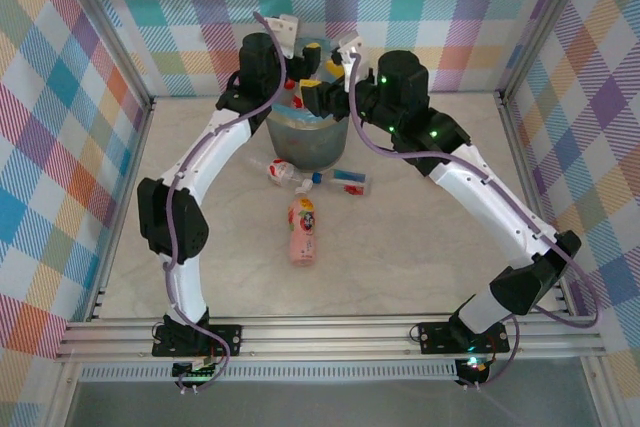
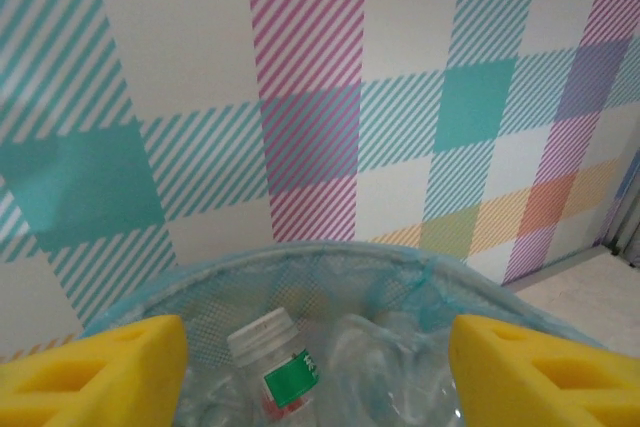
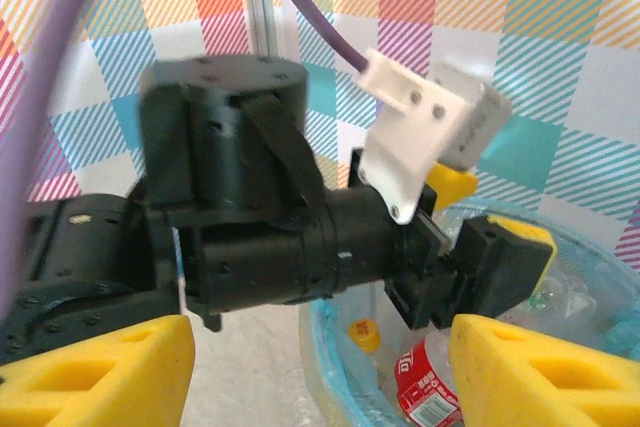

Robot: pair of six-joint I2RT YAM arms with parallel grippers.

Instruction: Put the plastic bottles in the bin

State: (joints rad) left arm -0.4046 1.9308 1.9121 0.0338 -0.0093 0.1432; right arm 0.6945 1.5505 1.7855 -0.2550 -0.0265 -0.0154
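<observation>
Two arms (image 1: 215,152) arched over bin (image 1: 305,147), left tool (image 2: 318,347) agape, empty, right tool (image 3: 320,347) likewise

Top camera looks down from high on the near side, the bin (image 1: 308,142) distant and central. Left wrist sits close above the bin, facing the checked wall (image 2: 300,97) behind it. Right wrist looks across its rim from close beside. All three share the bin.

The right gripper (image 3: 320,379) is holding its yellow foam pads (image 3: 100,372) wide apart, with nothing between them. Ahead, the left arm's black wrist (image 3: 250,217), carrying a white camera mount (image 3: 420,132), is reaching over the round bin lined with a light blue plastic bag (image 3: 322,357). Inside the bin, a clear red-labelled plastic bottle (image 3: 430,387) and a yellow-capped bottle (image 3: 362,332) are lying.
</observation>
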